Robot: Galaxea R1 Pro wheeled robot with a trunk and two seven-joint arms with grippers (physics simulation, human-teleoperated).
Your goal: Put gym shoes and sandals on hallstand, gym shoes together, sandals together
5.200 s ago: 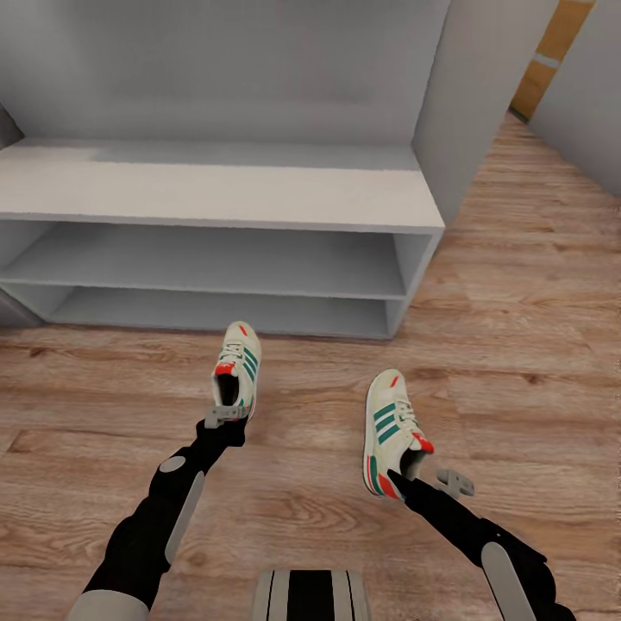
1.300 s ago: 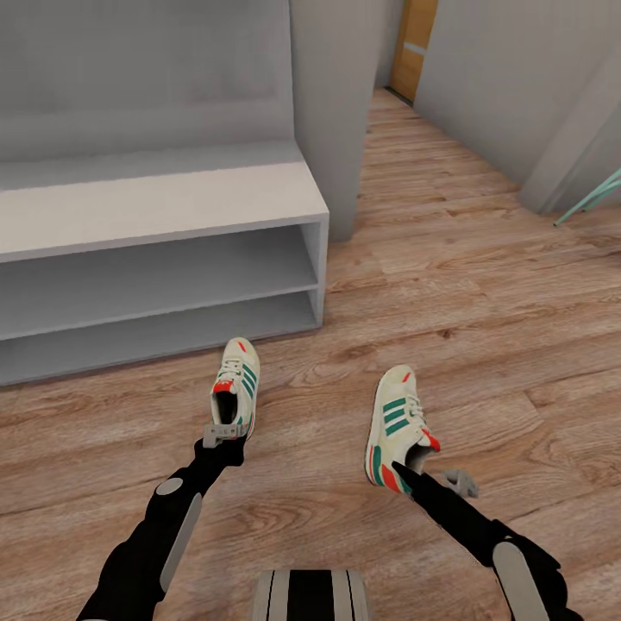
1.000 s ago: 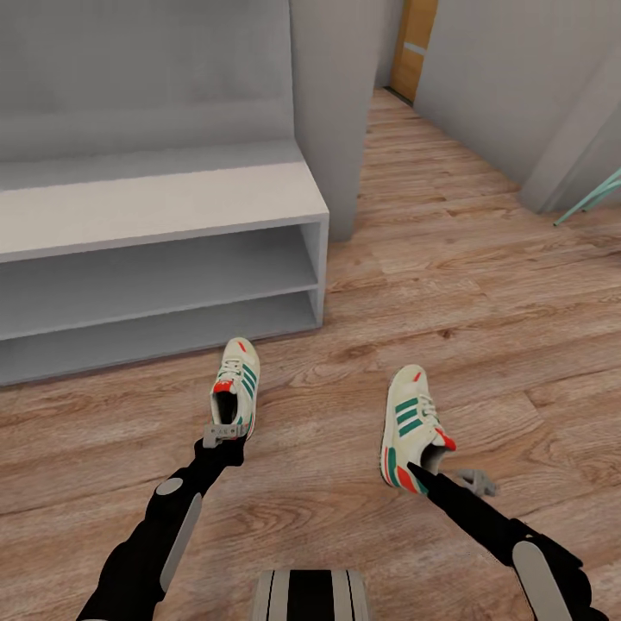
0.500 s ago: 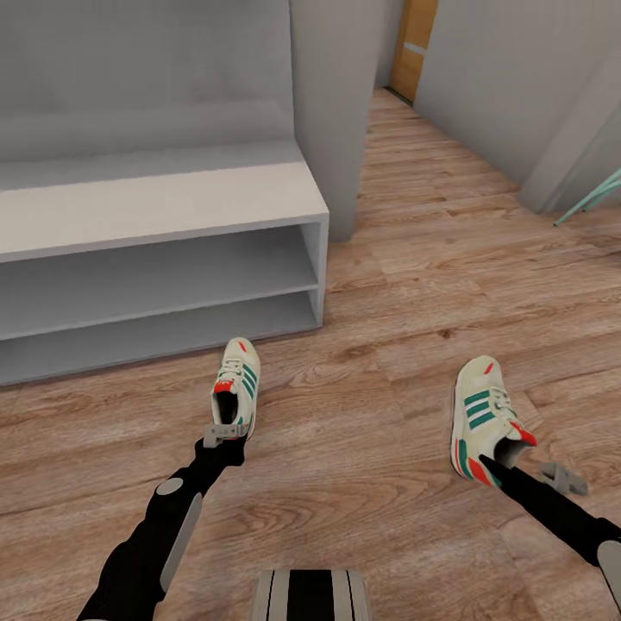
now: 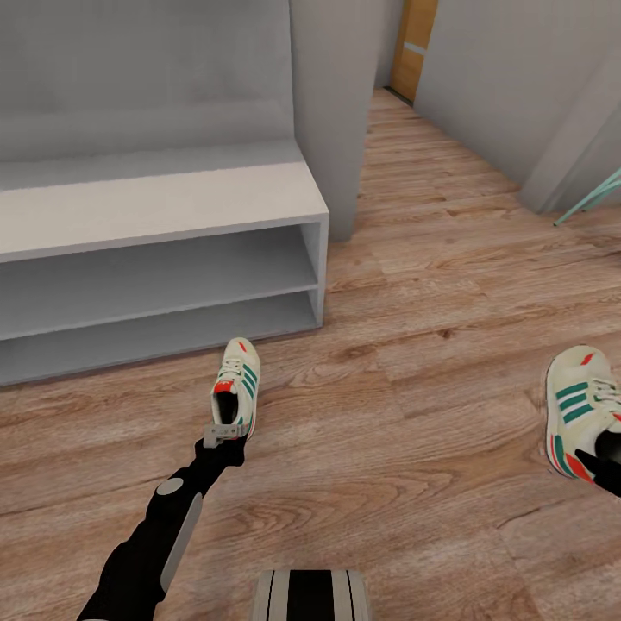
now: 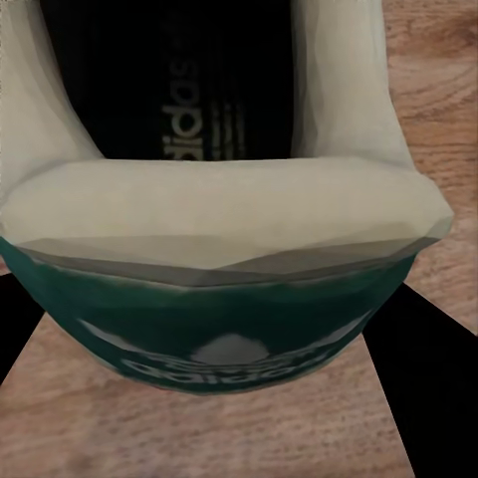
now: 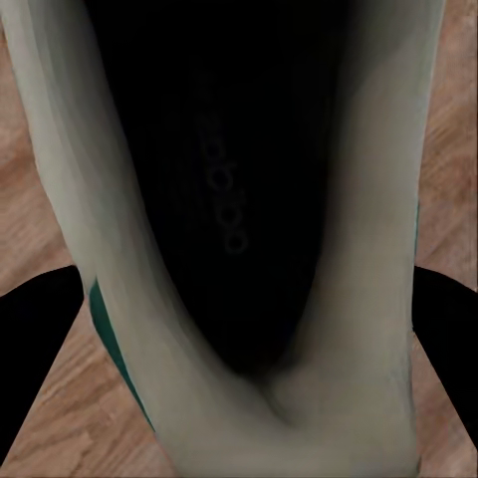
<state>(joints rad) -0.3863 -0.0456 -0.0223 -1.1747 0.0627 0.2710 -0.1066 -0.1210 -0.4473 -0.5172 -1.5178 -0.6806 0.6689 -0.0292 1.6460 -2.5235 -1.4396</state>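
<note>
One cream gym shoe (image 5: 236, 385) with teal stripes hangs just over the corridor floor (image 5: 388, 431), toe toward the hallstand (image 5: 164, 207). My left gripper (image 5: 224, 429) is shut on its heel. In the left wrist view the green heel (image 6: 229, 319) sits between my dark fingers (image 6: 25, 334). The other gym shoe (image 5: 578, 410) is at the right edge of the head view, with my right gripper (image 5: 606, 453) shut on its heel collar and partly cut off. The right wrist view looks into that shoe's dark opening (image 7: 229, 199). The sandals are out of view.
The hallstand has a bench top over two open tiers, and its right end (image 5: 316, 259) stands ahead of the left shoe. A grey wall column (image 5: 332, 112) rises behind it. The corridor runs back to a wooden door (image 5: 416, 43). A teal frame (image 5: 595, 194) pokes in at right.
My right arm has swung far to the right, carrying its gym shoe to the edge of the head view. The left arm and its shoe have stayed put. Earlier the camera turned right.
</note>
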